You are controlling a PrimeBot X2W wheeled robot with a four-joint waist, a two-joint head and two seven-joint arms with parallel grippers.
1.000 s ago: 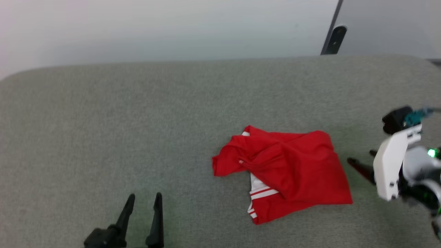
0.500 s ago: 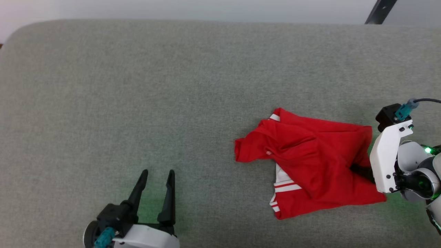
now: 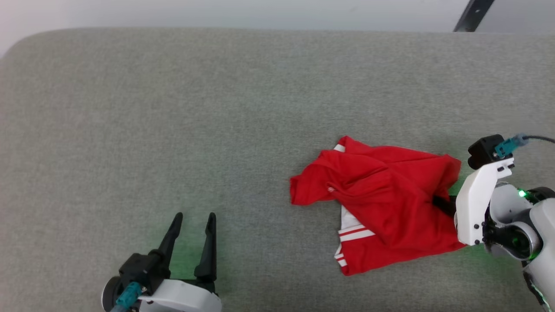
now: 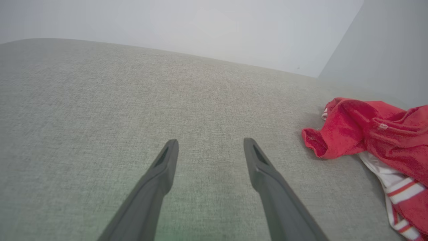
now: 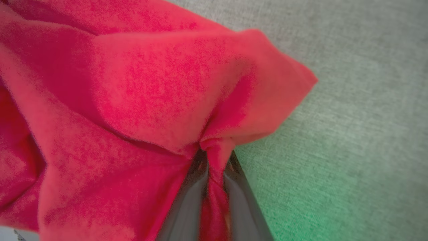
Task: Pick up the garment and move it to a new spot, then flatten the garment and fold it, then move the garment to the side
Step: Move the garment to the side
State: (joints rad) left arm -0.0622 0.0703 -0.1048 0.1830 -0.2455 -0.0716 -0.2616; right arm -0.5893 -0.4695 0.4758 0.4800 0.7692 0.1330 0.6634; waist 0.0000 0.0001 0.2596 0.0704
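One garment (image 3: 390,203), crumpled, on grey cushion (image 3: 173,108). Two grippers: right gripper (image 5: 215,155) clamped on fold at garment edge; left gripper (image 3: 194,216) spread wide, empty, well apart.

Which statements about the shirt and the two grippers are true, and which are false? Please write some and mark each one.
1. The right gripper is shut on a fold of the shirt. True.
2. The left gripper holds a sleeve. False: it is open, holds nothing and is apart from the shirt.
3. The shirt lies flat. False: it is crumpled and folded over itself.
4. The shirt rests on a grey cushion. True.
5. The shirt is to the left of the left gripper. False: it is to its right.
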